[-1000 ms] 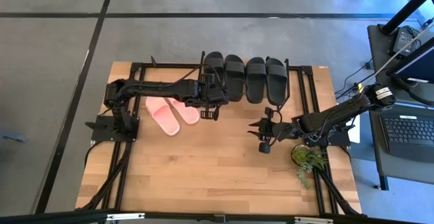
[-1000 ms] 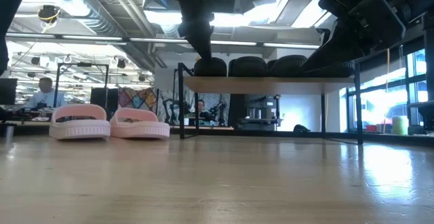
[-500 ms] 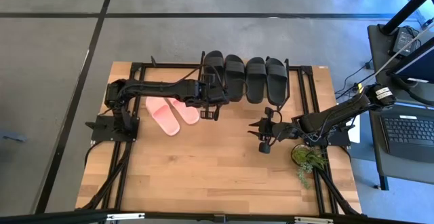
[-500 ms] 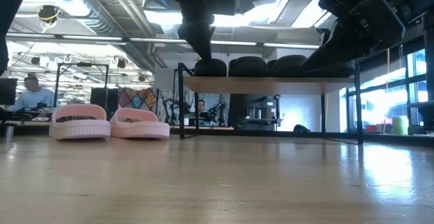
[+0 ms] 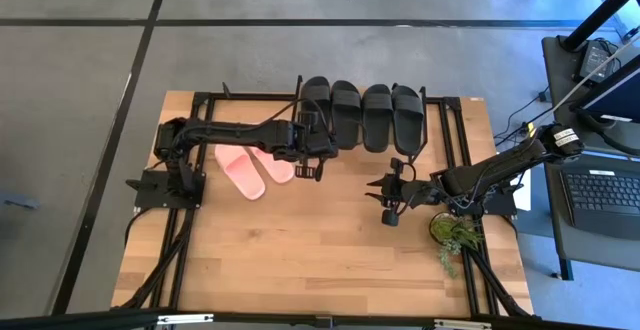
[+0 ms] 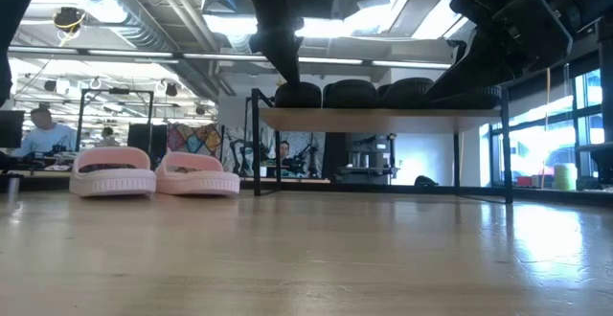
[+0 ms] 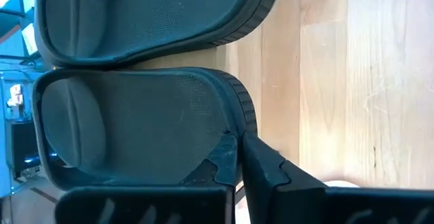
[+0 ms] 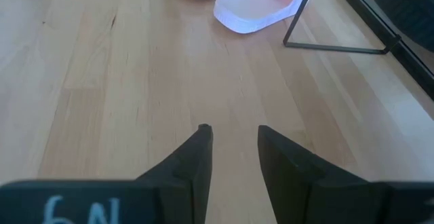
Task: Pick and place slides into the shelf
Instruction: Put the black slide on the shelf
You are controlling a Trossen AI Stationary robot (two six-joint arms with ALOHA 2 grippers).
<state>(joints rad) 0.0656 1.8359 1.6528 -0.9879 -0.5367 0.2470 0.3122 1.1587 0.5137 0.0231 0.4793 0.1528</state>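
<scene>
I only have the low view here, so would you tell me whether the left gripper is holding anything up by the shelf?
Observer: The left gripper is shut, its tips against the rim of the end black slide; nothing shows between its fingers.
Operator: How many black slides are on the shelf?
Observer: From above, four black slides lie side by side on the shelf.
Operator: And the right gripper?
Observer: The right gripper is open and empty over bare tabletop, facing the pink slides.
</scene>
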